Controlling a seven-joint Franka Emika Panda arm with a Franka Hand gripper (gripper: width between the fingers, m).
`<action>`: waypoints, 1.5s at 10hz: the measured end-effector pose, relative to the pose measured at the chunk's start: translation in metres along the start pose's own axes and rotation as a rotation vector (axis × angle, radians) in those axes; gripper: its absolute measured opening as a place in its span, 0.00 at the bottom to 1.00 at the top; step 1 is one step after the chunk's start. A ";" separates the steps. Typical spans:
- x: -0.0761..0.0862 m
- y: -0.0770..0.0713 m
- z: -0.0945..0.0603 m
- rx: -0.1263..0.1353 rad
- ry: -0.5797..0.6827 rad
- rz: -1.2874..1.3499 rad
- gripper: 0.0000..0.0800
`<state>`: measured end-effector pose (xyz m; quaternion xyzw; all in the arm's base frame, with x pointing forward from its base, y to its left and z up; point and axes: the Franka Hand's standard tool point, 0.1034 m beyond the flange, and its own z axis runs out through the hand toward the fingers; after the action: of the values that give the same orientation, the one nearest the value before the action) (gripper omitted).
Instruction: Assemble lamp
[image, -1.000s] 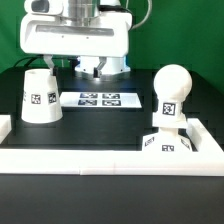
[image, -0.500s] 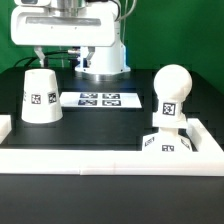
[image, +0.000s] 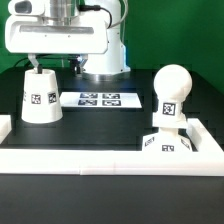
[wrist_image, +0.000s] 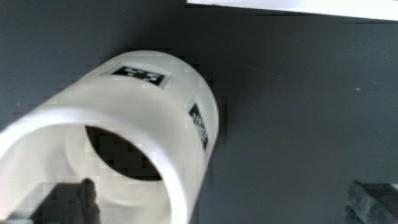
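Above the matte tapered shade (image: 40, 96) (hollow inside), the claw (image: 52, 64) hangs wide, empty.

You get even, bright light from above in the exterior view: the bulb (image: 171, 80) shows a soft sheen on top, and the black bench (image: 100, 125) stays matte with only faint shadows. The picture is coarse, so the tags read poorly. In the wrist view the shade (wrist_image: 134, 130) is softly blurred, its hollow shadowed, and the end effector's fingers (wrist_image: 68, 203) look dark and unfocused.
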<state>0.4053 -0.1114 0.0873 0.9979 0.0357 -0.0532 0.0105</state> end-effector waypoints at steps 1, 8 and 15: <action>-0.001 0.001 0.005 -0.003 -0.006 -0.007 0.87; -0.001 -0.002 0.019 -0.016 -0.023 -0.031 0.72; 0.000 -0.002 0.018 -0.016 -0.021 -0.031 0.06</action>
<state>0.4027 -0.1098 0.0694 0.9965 0.0517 -0.0634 0.0182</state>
